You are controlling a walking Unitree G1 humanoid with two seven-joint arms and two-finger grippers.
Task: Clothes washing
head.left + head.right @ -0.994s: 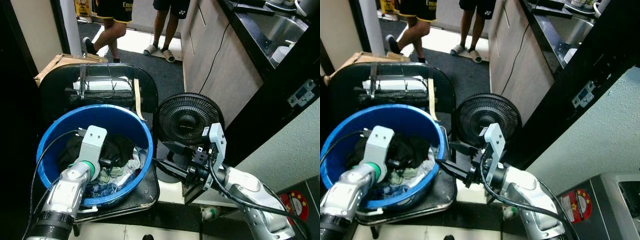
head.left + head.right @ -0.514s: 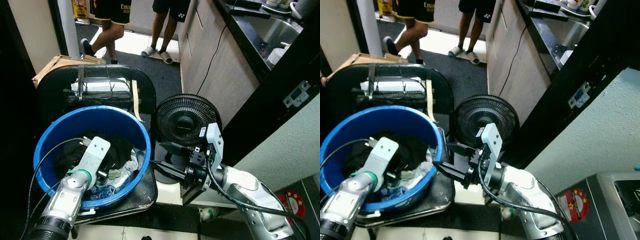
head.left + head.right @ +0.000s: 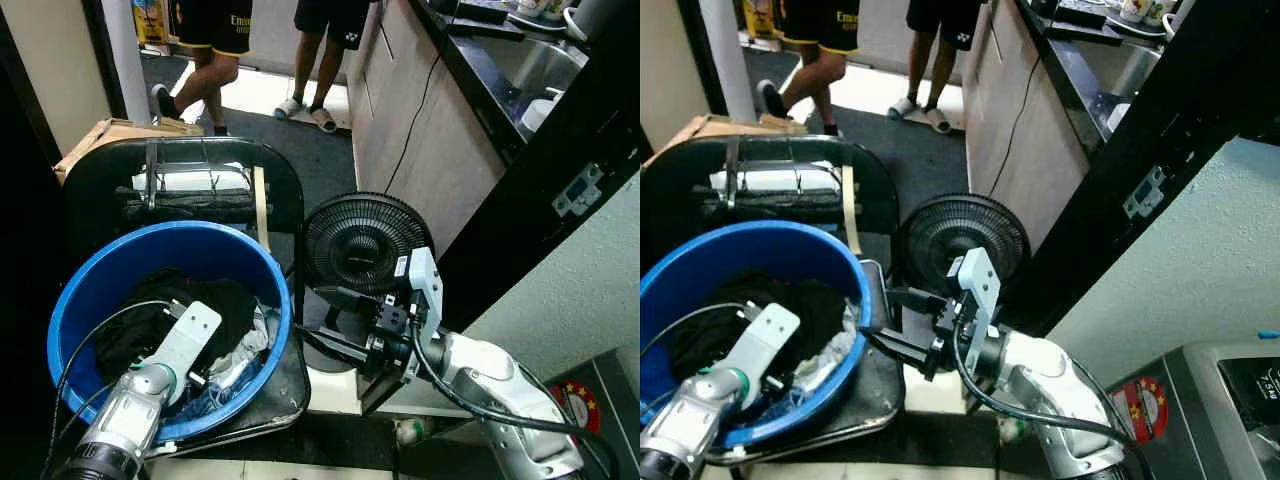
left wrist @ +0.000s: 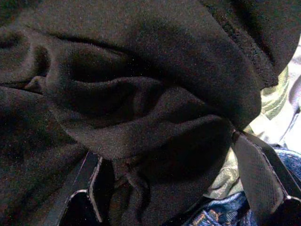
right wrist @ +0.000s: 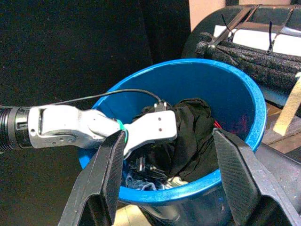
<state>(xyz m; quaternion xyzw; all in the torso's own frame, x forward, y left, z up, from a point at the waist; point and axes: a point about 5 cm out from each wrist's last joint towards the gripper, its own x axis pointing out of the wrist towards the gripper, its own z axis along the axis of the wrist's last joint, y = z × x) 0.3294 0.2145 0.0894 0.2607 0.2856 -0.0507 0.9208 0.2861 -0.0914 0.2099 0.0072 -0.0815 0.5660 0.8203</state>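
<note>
A blue tub (image 3: 72,300) stands on a black chair (image 3: 285,195) and holds a pile of clothes: a black garment (image 3: 160,310), pale cloth (image 3: 250,340) and blue denim (image 3: 205,400). My left gripper (image 3: 222,362) is down in the pile near the tub's front rim. In the left wrist view its fingers (image 4: 263,174) stand apart, open, with the black garment (image 4: 141,103) bulging between them. My right gripper (image 3: 878,315) hovers open just outside the tub's right rim. It points at the tub (image 5: 235,94), with both fingers (image 5: 106,174) spread wide and nothing between them.
A black floor fan (image 3: 368,243) stands right behind my right gripper. Wooden cabinets (image 3: 420,130) and a dark counter with a sink (image 3: 530,70) run along the right. Two people's legs (image 3: 215,60) stand at the back. A cardboard box (image 3: 95,140) sits at the left, a grey appliance (image 3: 1230,400) at the lower right.
My left gripper has sunk lower into the clothes and drawn toward the tub's near rim. The camera has shifted a little. The right gripper has kept its place beside the tub.
</note>
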